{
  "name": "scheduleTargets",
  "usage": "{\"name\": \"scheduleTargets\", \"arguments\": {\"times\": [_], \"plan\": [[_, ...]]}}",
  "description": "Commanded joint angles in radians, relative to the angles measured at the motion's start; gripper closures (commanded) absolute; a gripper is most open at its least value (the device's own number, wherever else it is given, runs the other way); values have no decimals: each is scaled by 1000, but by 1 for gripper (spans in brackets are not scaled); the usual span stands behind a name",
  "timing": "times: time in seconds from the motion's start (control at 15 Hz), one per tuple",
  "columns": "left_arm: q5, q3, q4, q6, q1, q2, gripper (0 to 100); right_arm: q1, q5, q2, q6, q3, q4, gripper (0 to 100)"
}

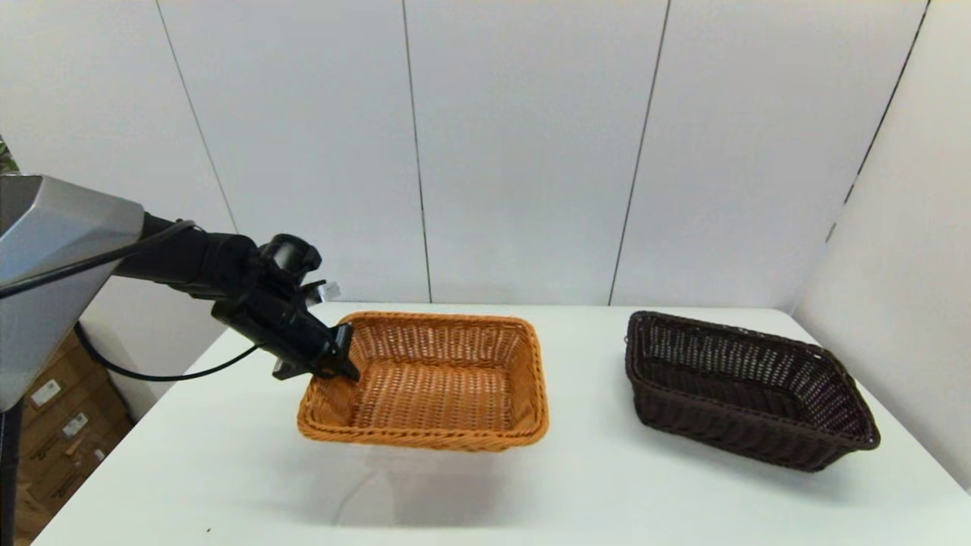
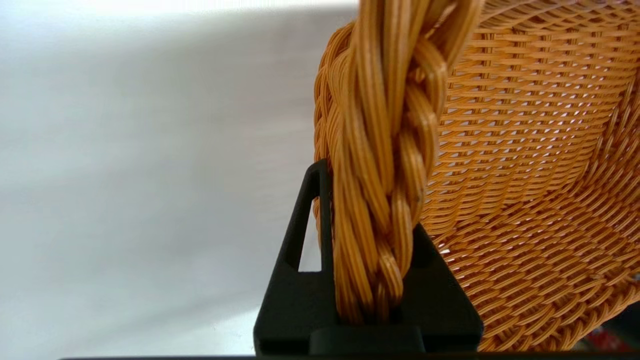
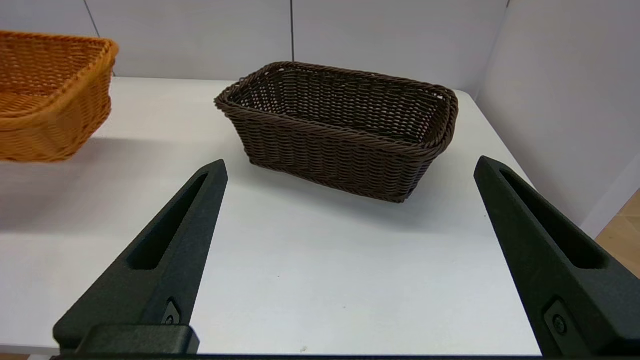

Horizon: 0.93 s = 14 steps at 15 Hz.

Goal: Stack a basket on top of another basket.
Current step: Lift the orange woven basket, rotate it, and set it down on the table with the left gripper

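Observation:
The orange-tan wicker basket [image 1: 432, 379] hangs a little above the table, its shadow lying apart from it below. My left gripper [image 1: 345, 353] is shut on the braided rim [image 2: 385, 175] at the basket's left end, one finger inside and one outside [image 2: 372, 210]. On the right side of the table rests the dark brown wicker basket [image 1: 747, 387], untouched. In the right wrist view the dark basket [image 3: 340, 125] sits ahead of my right gripper [image 3: 351, 165], which is open and holds nothing, well above the surface near the table's front. The orange-tan basket [image 3: 50, 95] shows there too, off the surface.
The white table [image 1: 227, 470] is backed by white wall panels, with another panel along its right side. Cardboard boxes [image 1: 61, 432] stand on the floor beyond the table's left edge. A gap of bare table separates the two baskets.

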Motion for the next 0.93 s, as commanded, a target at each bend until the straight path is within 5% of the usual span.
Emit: {"name": "scheduleTargets", "arguments": {"times": [0.07, 0.93], "plan": [[-12, -14, 0, -12, -41, 18, 100, 0, 0, 0, 0, 0, 0, 0], [66, -301, 144, -278, -185, 203, 100, 0, 0, 0, 0, 0, 0, 0]]}}
